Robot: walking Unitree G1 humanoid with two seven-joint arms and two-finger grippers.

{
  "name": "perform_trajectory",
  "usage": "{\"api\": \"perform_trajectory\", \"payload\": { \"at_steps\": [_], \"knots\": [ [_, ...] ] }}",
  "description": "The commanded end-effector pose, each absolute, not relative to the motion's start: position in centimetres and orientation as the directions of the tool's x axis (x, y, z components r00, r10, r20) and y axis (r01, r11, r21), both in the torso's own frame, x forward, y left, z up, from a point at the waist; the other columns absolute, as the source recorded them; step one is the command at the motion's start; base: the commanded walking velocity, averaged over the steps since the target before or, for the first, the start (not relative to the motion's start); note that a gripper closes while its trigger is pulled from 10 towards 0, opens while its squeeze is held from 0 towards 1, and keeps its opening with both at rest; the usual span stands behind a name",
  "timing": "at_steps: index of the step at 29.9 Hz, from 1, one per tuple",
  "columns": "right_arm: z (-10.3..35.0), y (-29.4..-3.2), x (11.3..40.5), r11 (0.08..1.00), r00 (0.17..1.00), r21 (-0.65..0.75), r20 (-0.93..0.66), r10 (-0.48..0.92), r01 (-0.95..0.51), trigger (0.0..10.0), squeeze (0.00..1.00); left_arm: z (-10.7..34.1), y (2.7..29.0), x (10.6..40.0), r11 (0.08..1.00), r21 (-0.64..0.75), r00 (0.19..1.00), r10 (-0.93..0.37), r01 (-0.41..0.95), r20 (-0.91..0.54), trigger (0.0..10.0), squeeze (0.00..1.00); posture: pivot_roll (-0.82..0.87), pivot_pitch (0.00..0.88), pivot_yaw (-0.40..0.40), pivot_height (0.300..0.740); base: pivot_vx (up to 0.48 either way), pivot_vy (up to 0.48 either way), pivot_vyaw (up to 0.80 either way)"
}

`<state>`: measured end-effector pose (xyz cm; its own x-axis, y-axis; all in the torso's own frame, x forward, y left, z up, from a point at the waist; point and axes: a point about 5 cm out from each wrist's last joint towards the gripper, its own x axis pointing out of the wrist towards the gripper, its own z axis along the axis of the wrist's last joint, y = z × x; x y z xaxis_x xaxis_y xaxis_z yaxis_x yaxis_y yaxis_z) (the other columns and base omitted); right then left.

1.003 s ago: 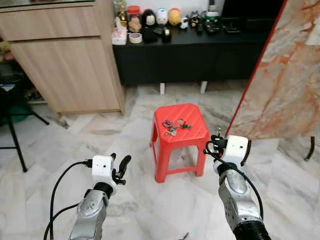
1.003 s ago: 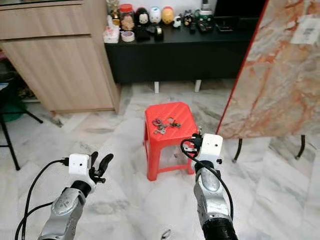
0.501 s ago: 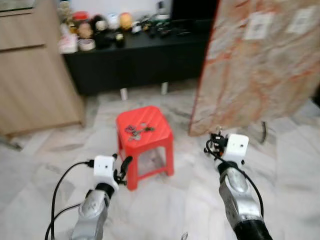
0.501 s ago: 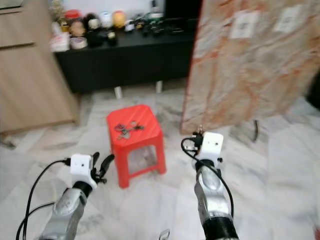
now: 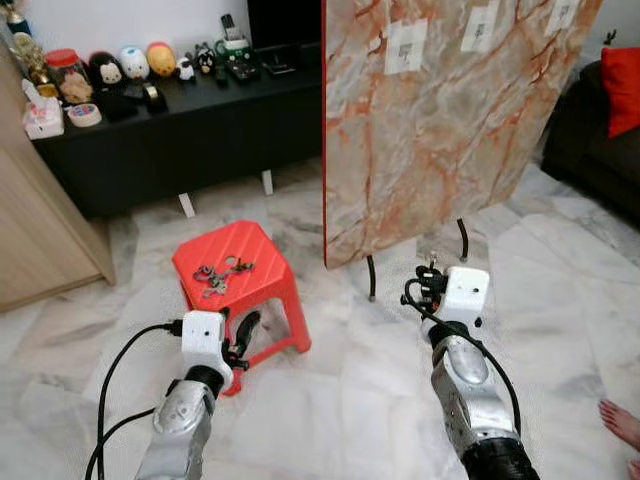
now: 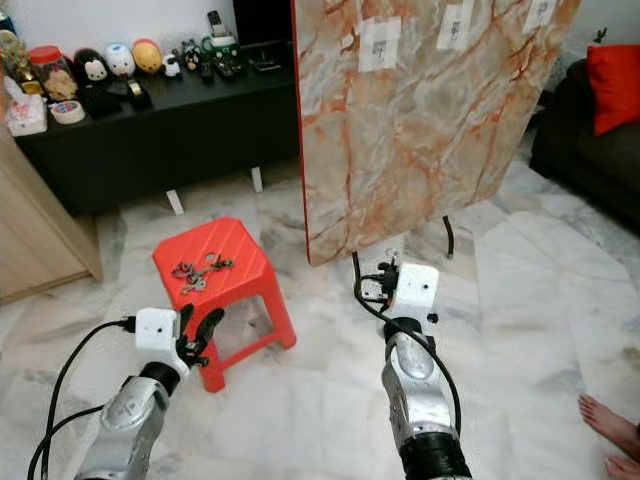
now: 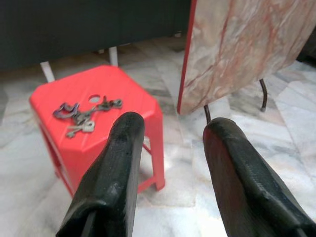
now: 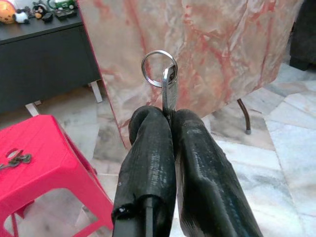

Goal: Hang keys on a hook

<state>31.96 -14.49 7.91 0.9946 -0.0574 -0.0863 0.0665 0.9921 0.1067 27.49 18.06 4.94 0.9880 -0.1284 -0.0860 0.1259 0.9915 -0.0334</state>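
Pinched in the right claw [image 8: 170, 118], a silver key [image 8: 169, 91] carries a round ring.

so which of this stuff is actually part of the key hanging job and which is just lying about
Part of the job:
- key with ring, pinched in the right end effector
- bunch of keys on the red stool
- left end effector, open, empty
- marble board on a stand

Just lying about:
- figurines on the black cabinet
- red cushion
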Motion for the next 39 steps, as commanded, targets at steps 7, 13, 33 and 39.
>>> {"api": "perform_trajectory", "payload": {
  "at_steps": [7,13,33,39],
  "knots": [
    [9.6,-16.6,32.0,0.964,0.963,0.025,0.031,-0.266,0.266,10.0,0.00,5.2,18.4,27.5,0.992,-0.035,0.989,-0.127,0.124,-0.074,10.0,0.00,0.08,0.116,-0.003,0.740,0.000,0.000,0.00],
    [9.6,-17.9,31.7,0.925,0.926,-0.055,0.040,-0.374,0.376,10.0,0.00,5.3,18.2,27.6,0.991,-0.038,0.989,-0.133,0.131,-0.071,10.0,0.00,0.08,0.118,0.000,0.740,0.000,0.000,0.00],
    [10.0,-19.9,31.7,0.703,0.847,-0.487,0.173,-0.503,0.517,10.0,0.00,5.2,17.7,27.6,0.988,-0.049,0.986,-0.148,0.144,-0.072,10.0,0.00,0.08,0.095,-0.008,0.740,0.000,0.000,0.00],
    [9.3,-17.5,32.3,0.912,0.934,-0.206,0.038,-0.355,0.355,10.0,0.00,5.1,17.5,27.5,0.988,-0.045,0.985,-0.152,0.149,-0.078,10.0,0.00,0.07,0.087,-0.007,0.740,0.000,0.000,0.00]
  ]
}}
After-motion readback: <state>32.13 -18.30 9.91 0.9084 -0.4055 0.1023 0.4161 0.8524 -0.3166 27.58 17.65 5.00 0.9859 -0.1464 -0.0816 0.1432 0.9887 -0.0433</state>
